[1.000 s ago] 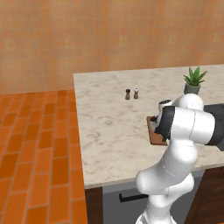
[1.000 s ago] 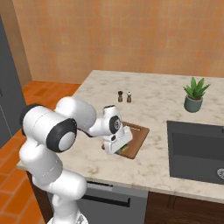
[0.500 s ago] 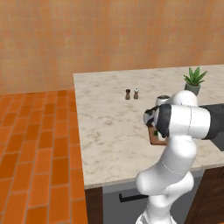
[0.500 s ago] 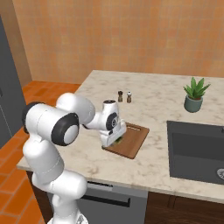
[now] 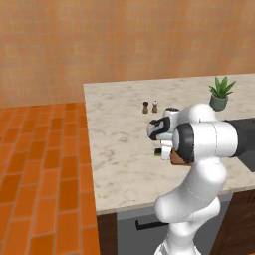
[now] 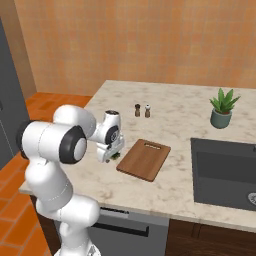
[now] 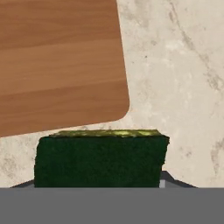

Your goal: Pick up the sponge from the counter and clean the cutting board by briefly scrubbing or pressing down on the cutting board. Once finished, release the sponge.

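Gripper: the gripper (image 6: 111,155) pinched the sponge (image 7: 100,159) between its fingers, low over the counter (image 6: 175,107).
Sponge: right at the fingertips — just off the cutting board (image 6: 145,159), near one rounded corner.
Done: pick-up and scrubbing or pressing on the board looked complete.
Left: letting go — not done yet.

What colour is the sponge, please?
Dark green over yellow, the sponge shows best in the hand view.

White arm folded forward at elbow, wrist bent down, gripper (image 6: 113,156) pointed down, fingers clamped on the sponge (image 7: 100,162), hand low over the counter (image 6: 175,117)
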